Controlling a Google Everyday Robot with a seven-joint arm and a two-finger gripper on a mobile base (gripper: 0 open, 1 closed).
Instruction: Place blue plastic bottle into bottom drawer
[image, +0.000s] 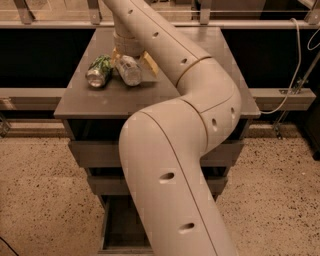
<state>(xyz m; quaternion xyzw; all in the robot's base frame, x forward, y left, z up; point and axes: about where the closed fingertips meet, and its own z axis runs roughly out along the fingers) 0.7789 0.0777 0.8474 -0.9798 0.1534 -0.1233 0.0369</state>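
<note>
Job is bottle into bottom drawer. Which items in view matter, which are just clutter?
In the job: blue plastic bottle, lying on the cabinet top; gripper, down at it; bottom drawer, open.
Lying about: green can beside the bottle; white cable at right.

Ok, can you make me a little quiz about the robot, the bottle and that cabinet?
1. True or false: the blue plastic bottle is inside the bottom drawer.
2. What lies right beside the bottle? A) a green can B) a red cup C) a banana
3. Fill in: the gripper is down at the bottle, over the cabinet's ____ (top or drawer).

Key:
1. False. It lies on the cabinet top, and the open drawer holds nothing that can be seen.
2. A
3. top
</note>
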